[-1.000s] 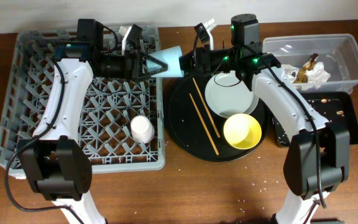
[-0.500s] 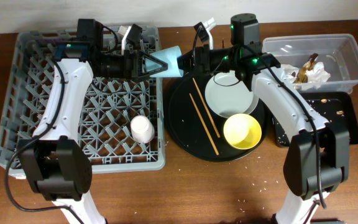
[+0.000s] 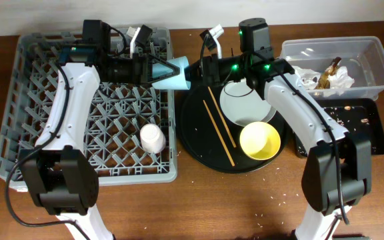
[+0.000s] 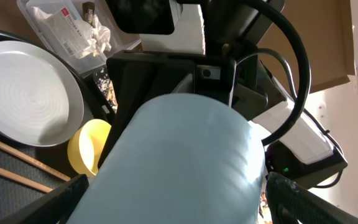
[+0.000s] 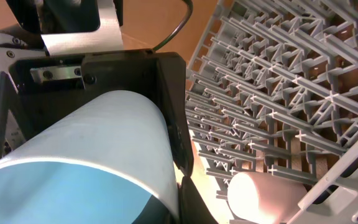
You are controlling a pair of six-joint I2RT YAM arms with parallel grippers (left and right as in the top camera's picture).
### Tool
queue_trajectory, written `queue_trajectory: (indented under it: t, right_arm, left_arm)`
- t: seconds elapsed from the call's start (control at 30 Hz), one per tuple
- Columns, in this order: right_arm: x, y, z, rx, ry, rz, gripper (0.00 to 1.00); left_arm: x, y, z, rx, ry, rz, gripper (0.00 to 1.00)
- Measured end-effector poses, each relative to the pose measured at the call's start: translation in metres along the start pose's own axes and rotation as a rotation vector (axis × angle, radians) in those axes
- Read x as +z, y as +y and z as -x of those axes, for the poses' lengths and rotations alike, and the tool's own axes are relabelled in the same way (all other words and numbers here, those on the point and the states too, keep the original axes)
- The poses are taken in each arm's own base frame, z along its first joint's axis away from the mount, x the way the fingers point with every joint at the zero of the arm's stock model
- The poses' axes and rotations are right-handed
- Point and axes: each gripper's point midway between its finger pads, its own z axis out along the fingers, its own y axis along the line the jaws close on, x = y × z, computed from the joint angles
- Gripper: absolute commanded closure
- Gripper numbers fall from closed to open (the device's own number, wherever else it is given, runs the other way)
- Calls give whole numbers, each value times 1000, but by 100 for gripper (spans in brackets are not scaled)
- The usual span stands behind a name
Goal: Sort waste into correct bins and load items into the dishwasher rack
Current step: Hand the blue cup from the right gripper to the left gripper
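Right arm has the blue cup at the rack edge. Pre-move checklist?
1. Left tool shut on small light-blue plastic cup: not ok, it is open.
2. Right tool clear of cup: not ok, it is shut on the cup.
3. Open pegs in grey lattice plastic dishwasher rack: ok.
4. Small white cup lies in rack, apart from held cup: ok.
5. Held cup turned mouth-down: not ok, it lies sideways, mouth toward right tool.
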Motion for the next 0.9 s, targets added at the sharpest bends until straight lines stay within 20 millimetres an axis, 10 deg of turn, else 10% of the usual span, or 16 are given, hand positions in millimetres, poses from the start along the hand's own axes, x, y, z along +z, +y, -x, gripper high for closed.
queue_trajectory:
  t: [0.47, 0.53, 0.9]
  right_arm:
    - [-8, -3, 14, -28, -51, -20, 96]
    - [-8, -3, 14, -26, -51, -20, 96]
    - [-12, -11, 20, -15, -82, -59, 67]
  left_arm:
    - [0, 0, 0, 7, 0, 0, 11]
    - [0, 0, 0, 7, 0, 0, 23]
    - [0, 1, 0, 13, 1, 6, 38]
